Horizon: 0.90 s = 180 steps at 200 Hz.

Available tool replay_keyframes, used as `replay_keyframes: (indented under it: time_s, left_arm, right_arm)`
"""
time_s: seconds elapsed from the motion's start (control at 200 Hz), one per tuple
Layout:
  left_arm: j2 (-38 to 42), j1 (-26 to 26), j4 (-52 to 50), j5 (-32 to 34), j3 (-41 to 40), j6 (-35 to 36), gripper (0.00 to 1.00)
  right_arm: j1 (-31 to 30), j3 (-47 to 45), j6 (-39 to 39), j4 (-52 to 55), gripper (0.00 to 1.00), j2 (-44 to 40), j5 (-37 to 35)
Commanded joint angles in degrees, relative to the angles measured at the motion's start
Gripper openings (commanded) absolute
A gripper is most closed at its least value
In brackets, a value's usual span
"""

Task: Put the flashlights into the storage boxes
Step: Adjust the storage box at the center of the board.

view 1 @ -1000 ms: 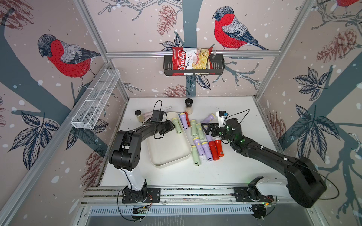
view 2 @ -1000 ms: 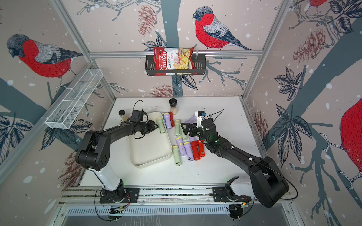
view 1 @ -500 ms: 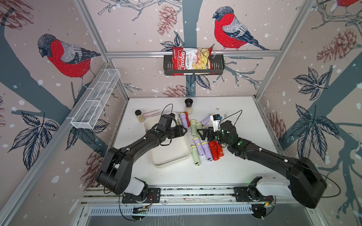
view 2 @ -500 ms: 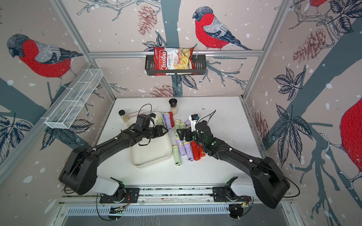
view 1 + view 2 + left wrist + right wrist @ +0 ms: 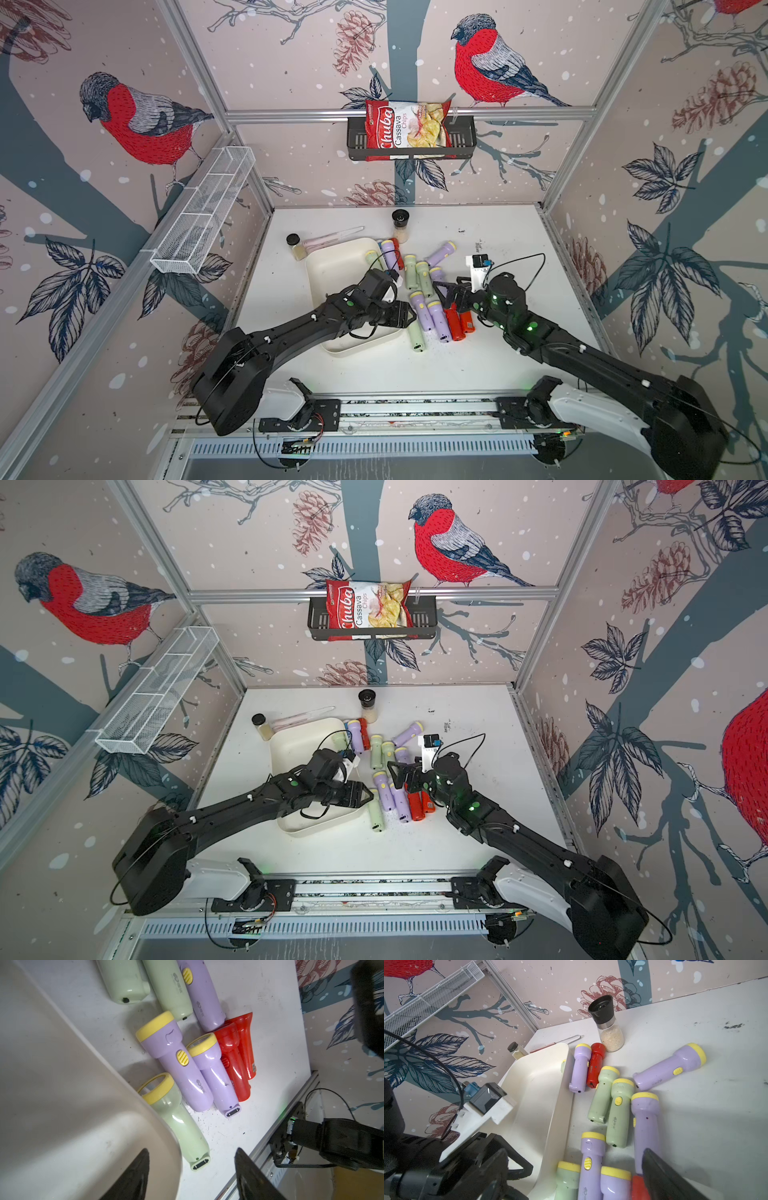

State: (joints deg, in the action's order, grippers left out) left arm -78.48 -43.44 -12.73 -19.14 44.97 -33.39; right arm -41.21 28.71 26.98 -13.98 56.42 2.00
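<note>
Several flashlights lie loose on the white table just right of the cream storage box. Two lilac ones, two red ones and a pale green one lie nearest the front. My left gripper is open and holds nothing. It straddles the box's near right rim and the tail of the green flashlight. My right gripper hangs open over the lilac and red flashlights. The bare part of the box floor holds nothing.
A black-capped glass grinder, a small jar and a pink slim tool stand behind the box. More flashlights lie mid-table. A wire rack and a black basket with a chips bag hang on the walls.
My left arm has swung from the far end of the box to its near right corner, and its jaws have opened wider. My right gripper edged frontward over the flashlights and stayed open.
</note>
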Motion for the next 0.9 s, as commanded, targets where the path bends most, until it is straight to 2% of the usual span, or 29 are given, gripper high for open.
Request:
replay_keyframes:
  time_s: [0.0, 0.295, 0.54, 0.68, 0.79, 0.896]
  left_arm:
    - [-1.24, -1.50, -3.61, 0.78, 0.57, 3.46, 0.65]
    - [-0.84, -1.99, -10.42, -2.35, 1.00, 8.82, 0.65]
    - [2.11, -2.00, -11.35, -4.74, -1.59, 8.76, 0.64]
    - [4.27, -1.91, -11.29, -3.98, -1.51, 7.54, 0.64]
    - [6.48, -0.04, -11.27, -2.81, -0.56, 5.29, 0.65]
    - [8.99, 4.51, -11.32, -2.37, -0.45, 3.07, 0.65]
  right_arm:
    - [-0.10, -1.00, 0.56, 1.02, 0.99, -1.89, -1.12]
    - [-0.19, -2.78, 2.18, 2.53, 0.99, -4.23, -1.92]
    - [-0.26, -2.97, 3.78, 1.82, 0.99, -3.02, -1.06]
    - [-0.36, -2.31, 4.33, 1.11, 0.99, -1.67, -0.09]
    - [-1.00, -1.43, 4.91, 0.57, 0.99, -0.38, 0.67]
    - [-1.80, -0.48, 6.03, 0.05, 0.99, 0.77, 1.65]
